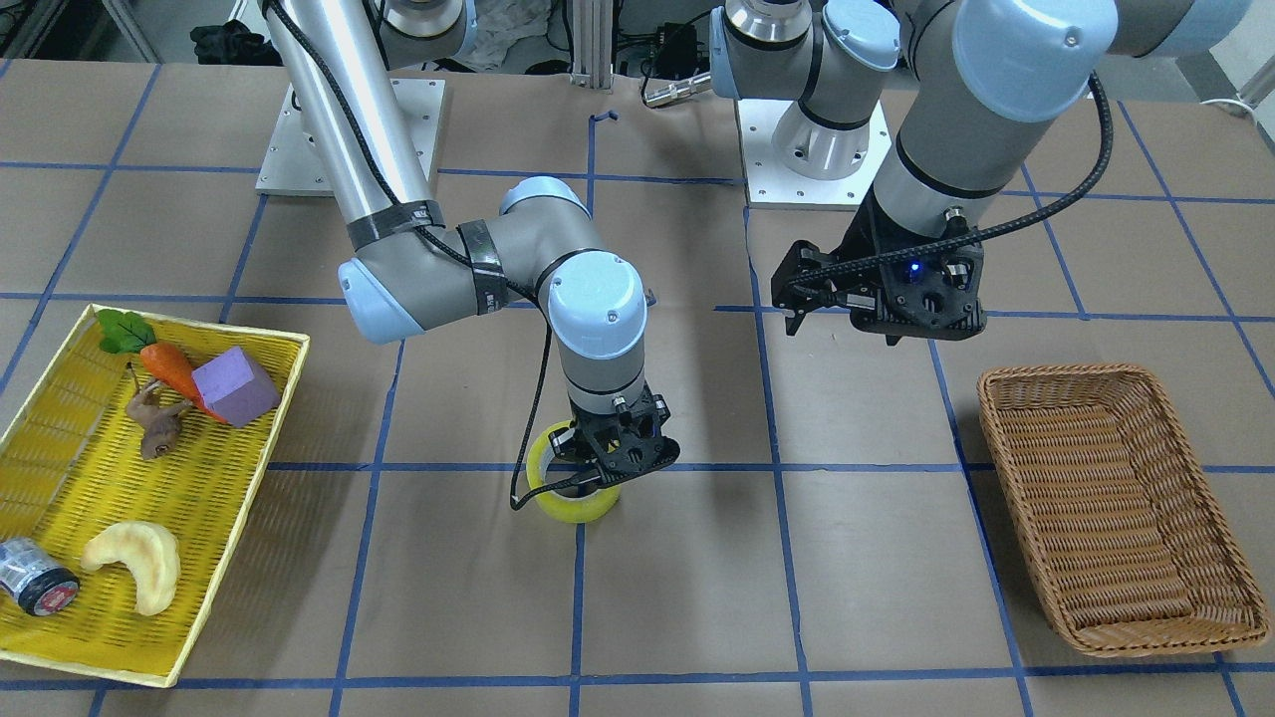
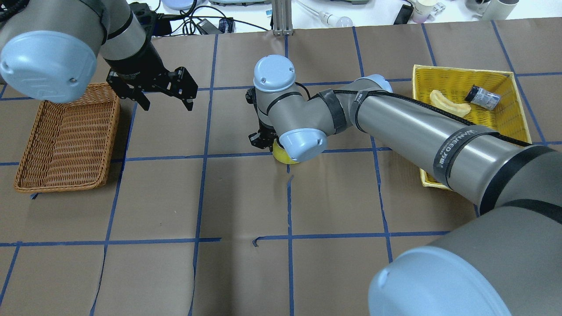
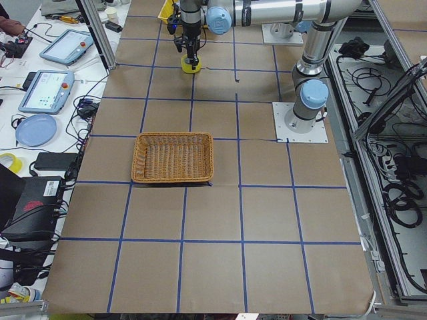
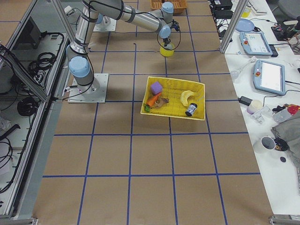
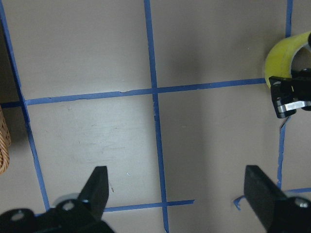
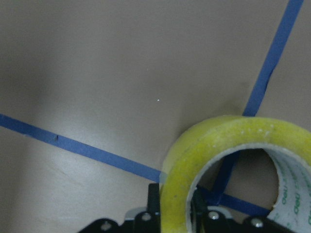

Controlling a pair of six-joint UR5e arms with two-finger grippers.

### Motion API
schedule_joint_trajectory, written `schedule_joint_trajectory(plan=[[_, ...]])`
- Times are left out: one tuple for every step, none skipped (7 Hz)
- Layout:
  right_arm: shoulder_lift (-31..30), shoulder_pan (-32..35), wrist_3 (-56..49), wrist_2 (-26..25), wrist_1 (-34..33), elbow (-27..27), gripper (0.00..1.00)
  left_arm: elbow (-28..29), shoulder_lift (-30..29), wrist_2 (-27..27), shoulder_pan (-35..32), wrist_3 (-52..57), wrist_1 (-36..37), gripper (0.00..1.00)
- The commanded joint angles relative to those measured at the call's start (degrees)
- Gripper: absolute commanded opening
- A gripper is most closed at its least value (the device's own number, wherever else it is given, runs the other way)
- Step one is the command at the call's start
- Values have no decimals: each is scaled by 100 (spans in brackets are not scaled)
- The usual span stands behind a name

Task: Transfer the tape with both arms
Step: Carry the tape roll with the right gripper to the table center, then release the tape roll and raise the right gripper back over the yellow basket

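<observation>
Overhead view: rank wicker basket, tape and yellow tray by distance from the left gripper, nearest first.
From the left gripper:
1. wicker basket, just beside it, at the view's left.
2. tape, mid-table.
3. yellow tray, at the view's far right.

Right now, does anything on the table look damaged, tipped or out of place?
Only small things: the blue grid lines have torn, curled ends near the centre, and the jar lies on its side in the yellow tray.

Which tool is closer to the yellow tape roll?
Right. The right tool is opening around the tape's wall; the left tool hangs open, apart from it, nearer the wicker basket.
</observation>
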Motion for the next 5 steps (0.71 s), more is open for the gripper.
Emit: schedule_joint_trajectory(plan=[[-193, -14, -13, -16, 65, -140, 100, 0, 0, -1, 3, 1, 0, 100], [-552, -119, -39, -42, 448, -324, 100, 9, -9, -1, 20, 97, 0, 100], [-991, -320, -57, -69, 991, -412, 100, 0, -9, -35, 160, 124, -8, 100], [-1508, -757, -127, -51, 1649, -413, 100, 0, -9, -27, 187, 124, -8, 100], [-2044, -1136, -171, -51, 2309, -396, 100, -9, -9, -10, 187, 124, -17, 100]])
